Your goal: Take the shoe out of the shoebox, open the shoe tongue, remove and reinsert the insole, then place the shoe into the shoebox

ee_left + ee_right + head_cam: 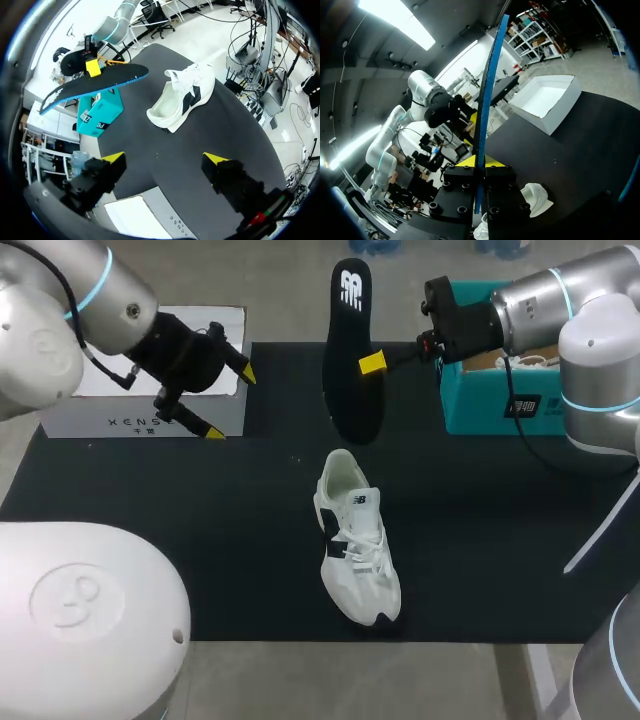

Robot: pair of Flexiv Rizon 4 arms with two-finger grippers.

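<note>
The right tool (372, 363) was clenched on the black insole (352, 350), holding it above the dark mat (240, 520), with the teal shoebox (478, 405) at its 3 o'clock. The white shoe (358, 540) lay on the mat at the insole's 6 o'clock, touching neither tool. The left tool (229, 402) hung released at 9 o'clock, by the white box (120, 420).

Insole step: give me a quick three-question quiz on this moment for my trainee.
1. Fill in: the left gripper is ___ (open or shut).
2. What holds the insole? A) left gripper B) right gripper C) neither
3. True or false: the shoe sits in the shoebox.
Key: 1 open; 2 B; 3 false, it lies on the mat, outside the shoebox.
</note>
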